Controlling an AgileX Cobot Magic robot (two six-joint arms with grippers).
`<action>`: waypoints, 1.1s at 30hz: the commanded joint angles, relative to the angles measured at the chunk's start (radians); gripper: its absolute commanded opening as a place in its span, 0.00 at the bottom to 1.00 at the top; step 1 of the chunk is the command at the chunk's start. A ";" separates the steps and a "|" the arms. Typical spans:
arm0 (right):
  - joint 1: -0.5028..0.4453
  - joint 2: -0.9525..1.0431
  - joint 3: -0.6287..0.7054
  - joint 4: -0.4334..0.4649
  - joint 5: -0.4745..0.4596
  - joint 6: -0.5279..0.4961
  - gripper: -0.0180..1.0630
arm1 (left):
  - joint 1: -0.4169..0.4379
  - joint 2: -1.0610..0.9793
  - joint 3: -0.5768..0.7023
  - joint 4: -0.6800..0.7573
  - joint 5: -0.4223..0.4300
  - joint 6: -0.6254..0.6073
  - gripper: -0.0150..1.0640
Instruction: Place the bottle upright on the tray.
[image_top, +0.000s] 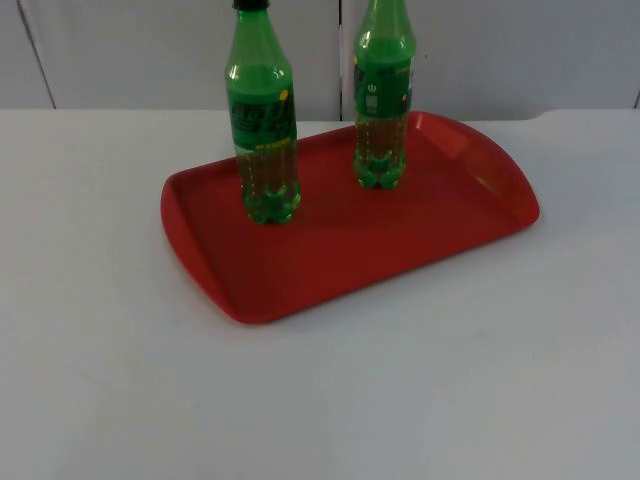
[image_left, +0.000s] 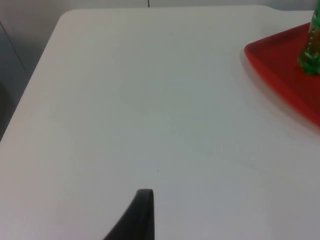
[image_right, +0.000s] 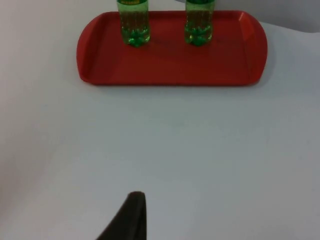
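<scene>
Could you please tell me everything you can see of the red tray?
The tray is a glossy red rectangle, plastic by its look, with rounded corners and a low raised rim. It lies flat on the white table, turned at an angle in the top view. Two green bottles stand upright on it: left bottle, right bottle.

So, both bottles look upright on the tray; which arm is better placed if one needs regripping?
Right, probably. The right hand faces the red tray squarely, both bottles ahead; the left hand faces mostly table beside the tray.
</scene>
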 joint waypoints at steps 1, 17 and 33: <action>-0.034 -0.004 0.002 -0.002 0.001 0.000 0.99 | 0.003 -0.002 0.003 0.006 -0.006 -0.009 0.99; -0.304 -0.004 0.002 -0.003 0.001 -0.002 0.99 | 0.003 -0.002 0.003 0.006 -0.006 -0.009 0.99; -0.478 -0.004 0.002 -0.003 0.001 -0.002 0.99 | 0.003 -0.002 0.003 0.006 -0.006 -0.009 0.99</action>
